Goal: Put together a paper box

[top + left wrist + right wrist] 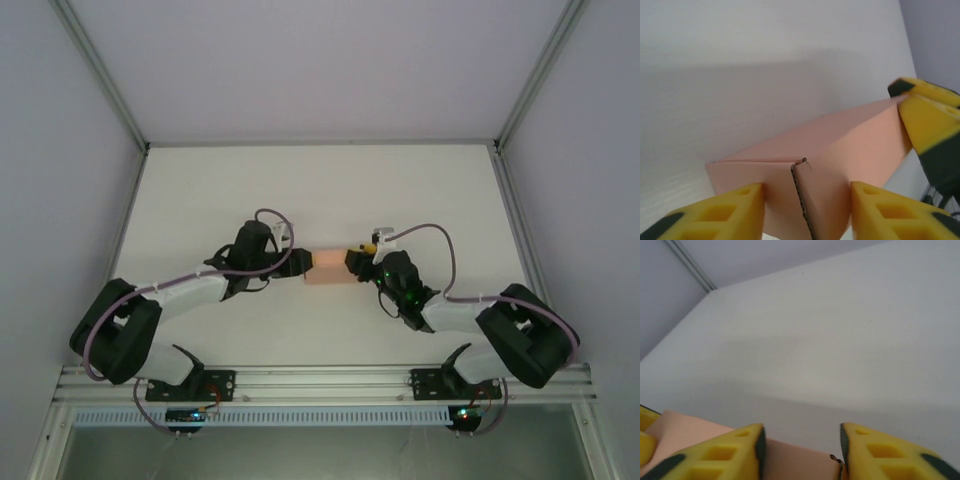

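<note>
The paper box [323, 268] is a small salmon-pink rectangular box, held just above the table's middle between both arms. My left gripper [301, 265] is shut on its left end. In the left wrist view the yellow fingers [735, 212] press both sides of the box [840, 145], whose end flaps meet at a raw card seam. My right gripper [351, 262] is shut on the opposite end, and its fingers [730, 455] bracket the box [795, 462]. The right gripper's yellow fingertips [930, 120] show at the box's far end in the left wrist view.
The white table [320, 190] stretches away behind the box, bounded by pale walls and metal corner rails [100, 75]. An aluminium rail [320, 382] carries both arm bases at the near edge. Mauve cables loop above each wrist.
</note>
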{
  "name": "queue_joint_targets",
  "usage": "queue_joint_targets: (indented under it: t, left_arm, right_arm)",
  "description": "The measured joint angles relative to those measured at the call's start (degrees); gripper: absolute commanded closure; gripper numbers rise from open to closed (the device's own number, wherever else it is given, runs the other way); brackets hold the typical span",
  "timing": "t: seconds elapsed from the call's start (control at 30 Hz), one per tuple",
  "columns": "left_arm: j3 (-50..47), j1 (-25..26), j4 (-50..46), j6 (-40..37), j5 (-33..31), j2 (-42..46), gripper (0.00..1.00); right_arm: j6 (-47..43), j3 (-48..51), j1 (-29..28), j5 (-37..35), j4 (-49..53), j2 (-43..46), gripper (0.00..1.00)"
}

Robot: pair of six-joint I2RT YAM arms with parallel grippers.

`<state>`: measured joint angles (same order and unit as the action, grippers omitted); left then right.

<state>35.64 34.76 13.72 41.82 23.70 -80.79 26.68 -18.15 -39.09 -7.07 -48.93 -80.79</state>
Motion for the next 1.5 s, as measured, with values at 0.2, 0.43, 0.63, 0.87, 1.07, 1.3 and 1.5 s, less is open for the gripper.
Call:
queue_joint_targets:
  t: [0.2, 0.43, 0.63, 0.87, 1.07, 1.3, 1.5]
  left_arm:
    - [-4.37, -1.07, 8.68, 3.82, 2.45, 0.02, 0.88]
    - [-6.32, -1.01, 12.22, 5.42, 2.43, 0.17, 1.00]
    - [-5.53, -0.90, 10.71, 4.63, 1.68, 0.55, 0.83]
    - [3.23, -0.22, -4.35, -0.81, -4.59, 0.42, 0.36]
    - [14.49, 0.50, -17.51, -6.14, -8.76, 0.42, 0.00]
    - [24.28, -0.59, -27.17, -11.41, -15.50, 1.60, 0.00]
    - [24.17, -6.40, -33.75, -13.14, -22.16, 5.53, 0.00]
  right_arm:
    - [-0.57, 3.39, 2.01, 1.92, -13.66, -5.01, 0.93]
    - [-0.66, 5.81, 2.25, 1.75, -22.97, -8.17, 1.00]
    - [-1.64, 6.14, 2.23, 1.79, -18.36, -3.17, 0.99]
    - [-4.24, -3.78, 2.54, 1.60, 16.20, 8.96, 0.67]
    - [-7.10, -15.69, 3.91, 3.58, 41.38, 14.80, 0.09]
    - [-23.15, -32.20, 5.53, 15.41, 59.95, 13.11, 0.01]
    - [-43.30, -46.62, 0.70, 19.76, 76.83, 0.28, 0.01]
